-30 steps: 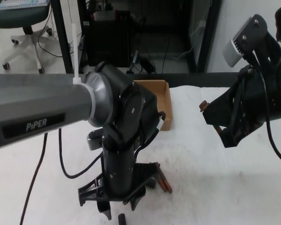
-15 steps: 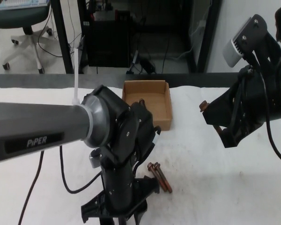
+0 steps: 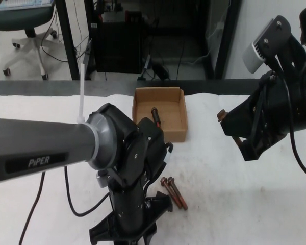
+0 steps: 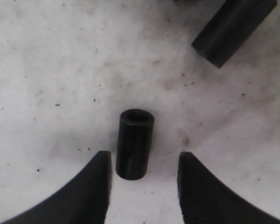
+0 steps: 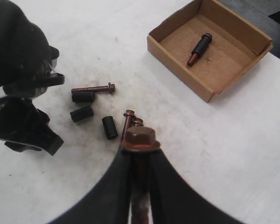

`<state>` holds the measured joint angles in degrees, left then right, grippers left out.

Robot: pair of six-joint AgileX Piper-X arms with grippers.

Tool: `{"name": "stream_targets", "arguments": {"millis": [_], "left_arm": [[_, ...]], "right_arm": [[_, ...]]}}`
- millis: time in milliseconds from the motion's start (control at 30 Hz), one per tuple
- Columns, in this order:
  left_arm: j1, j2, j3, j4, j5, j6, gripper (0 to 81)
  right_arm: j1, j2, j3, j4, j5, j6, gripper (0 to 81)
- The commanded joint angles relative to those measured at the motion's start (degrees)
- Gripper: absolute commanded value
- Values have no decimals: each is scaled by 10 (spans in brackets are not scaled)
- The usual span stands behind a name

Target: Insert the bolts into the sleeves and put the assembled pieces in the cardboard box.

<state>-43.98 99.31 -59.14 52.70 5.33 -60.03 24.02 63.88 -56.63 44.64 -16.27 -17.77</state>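
The left claw [image 4: 143, 159] hangs released over the white counter [image 5: 224, 154], its two fingers either side of a black sleeve [image 4: 135, 142] that lies flat, apart from both. The sleeve's long axis runs in line with the fingers, and its open bore faces away from the claw. A second sleeve [image 4: 233, 28] lies near, askew to the first. The right claw [image 5: 140, 156] is clenched on a copper bolt [image 5: 140, 138], raised off the counter. The shank runs back between the fingers and the hex head sticks out past the tips. One assembled piece [image 5: 199, 49] already lies in the cardboard box [image 5: 177, 74]. Three loose bolts [image 5: 93, 88] and three bare sleeves [image 5: 81, 113] on the counter suggest the task is at an early stage.
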Motion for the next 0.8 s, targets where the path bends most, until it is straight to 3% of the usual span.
{"name": "stream_targets", "arguments": {"millis": [0, 767], "left_arm": [[3, -2, 0, -12, -1, -5, 329], [23, -2, 20, -26, 8, -4, 334]], "right_arm": [[-2, -1, -2, 1, -3, -2, 8], [-2, -1, -2, 1, -3, -2, 8]]}}
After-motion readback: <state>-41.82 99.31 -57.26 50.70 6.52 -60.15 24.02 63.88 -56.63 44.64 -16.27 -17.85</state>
